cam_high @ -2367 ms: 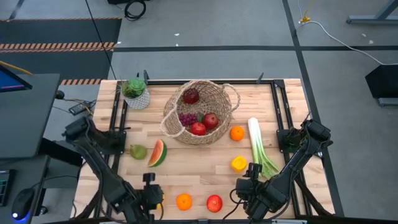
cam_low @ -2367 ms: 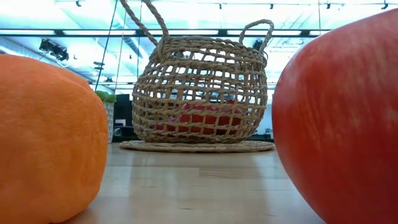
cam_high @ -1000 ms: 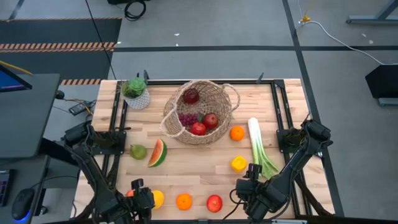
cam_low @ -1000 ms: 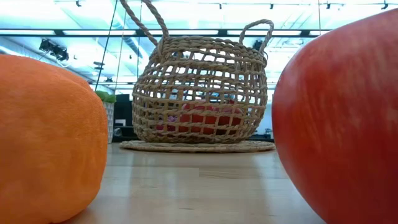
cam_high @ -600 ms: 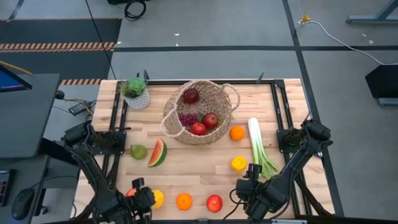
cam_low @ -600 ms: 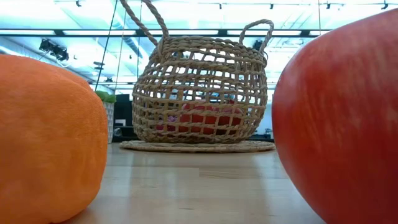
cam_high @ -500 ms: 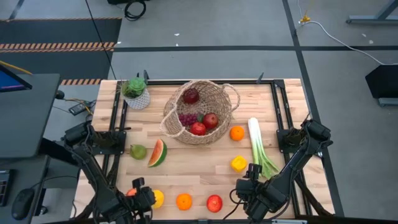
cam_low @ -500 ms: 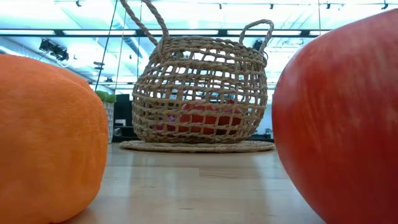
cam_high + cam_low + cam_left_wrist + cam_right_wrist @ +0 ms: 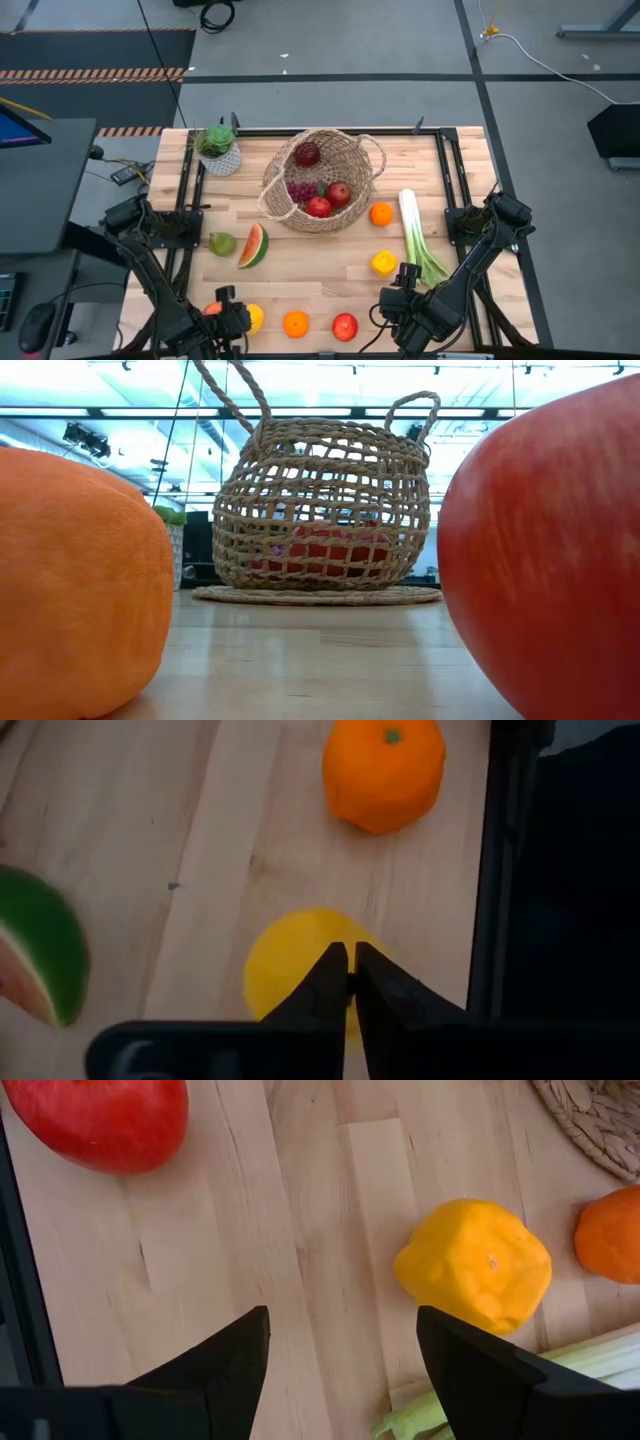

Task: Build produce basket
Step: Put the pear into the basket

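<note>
The left gripper [image 9: 350, 982] hovered pinched together over a round yellow lemon [image 9: 290, 965], well short of the woven wicker basket [image 9: 322, 180]; the right gripper [image 9: 342, 1350] gaped wide, empty.

The pale wooden desk [image 9: 300, 275] carries the basket [image 9: 322, 180] near the middle of its far edge, a potted plant [image 9: 218, 148] at the far left corner, and a pear [image 9: 222, 243], watermelon slice [image 9: 254, 245] and leek [image 9: 415, 235] mid-desk. A lemon [image 9: 254, 318], orange [image 9: 295, 323] and apple [image 9: 345, 326] line the near edge.
</note>
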Robot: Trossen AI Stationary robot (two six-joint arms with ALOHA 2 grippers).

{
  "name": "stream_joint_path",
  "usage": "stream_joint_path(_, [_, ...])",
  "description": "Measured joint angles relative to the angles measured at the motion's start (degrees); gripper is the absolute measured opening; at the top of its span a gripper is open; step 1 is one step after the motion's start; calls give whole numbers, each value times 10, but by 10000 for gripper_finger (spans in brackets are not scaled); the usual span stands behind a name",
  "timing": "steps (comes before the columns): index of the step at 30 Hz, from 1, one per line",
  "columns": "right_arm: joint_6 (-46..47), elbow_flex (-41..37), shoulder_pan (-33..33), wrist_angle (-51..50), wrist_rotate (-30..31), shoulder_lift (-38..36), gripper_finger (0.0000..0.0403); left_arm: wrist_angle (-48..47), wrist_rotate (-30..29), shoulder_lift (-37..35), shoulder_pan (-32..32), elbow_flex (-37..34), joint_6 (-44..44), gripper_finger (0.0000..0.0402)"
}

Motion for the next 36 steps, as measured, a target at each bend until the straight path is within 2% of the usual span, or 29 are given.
stream_joint_path(6, [0,0,0,0,0,0,259,20,4,0,23,25,74,11])
stream_joint_path(17, [0,0,0,2,0,0,259,-27,-1,0,85,143,263,11])
stream_joint_path(24, [0,0,0,2,0,0,259,-47,-20,0,154,249,419,12])
stream_joint_path(31, [0,0,0,2,0,0,259,-96,-30,0,235,342,524,12])
stream_joint_path(36, [-2,0,0,1,1,0,259,-97,-30,0,293,379,591,12])
